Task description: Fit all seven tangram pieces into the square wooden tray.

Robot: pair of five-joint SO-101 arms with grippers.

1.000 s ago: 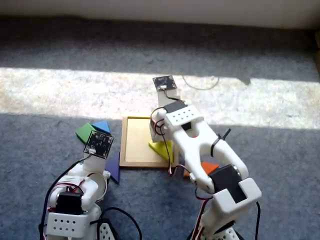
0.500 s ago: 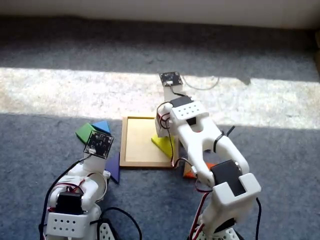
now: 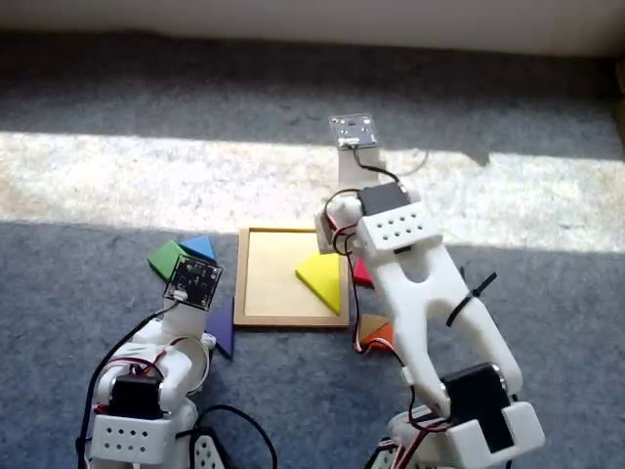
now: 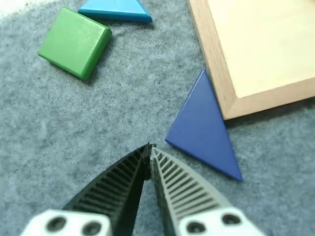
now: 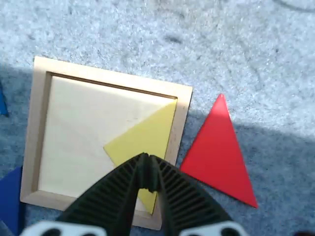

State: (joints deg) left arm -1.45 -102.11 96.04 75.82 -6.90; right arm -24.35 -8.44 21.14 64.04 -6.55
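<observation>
Right gripper [image 5: 146,160]: jaws closed on nothing, above the yellow triangle [image 5: 147,135], flat inside the tray [image 5: 113,78] along the wall on that arm's side. Just outside that wall, a red triangle [image 5: 216,147]; nearer the arm's base, an orange piece [image 3: 376,330] on the carpet [image 3: 547,293]. Left gripper [image 4: 149,147]: jaws shut, empty, tips just beside a dark blue triangle [image 4: 204,130] with one corner at the tray's outer edge. Farther out, a green square [image 4: 74,42] and a light blue triangle [image 4: 115,7], side by side.

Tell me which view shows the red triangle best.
The right wrist view: the whole red triangle lies on the carpet beside the tray. In the high view the right arm hides most of it.
</observation>
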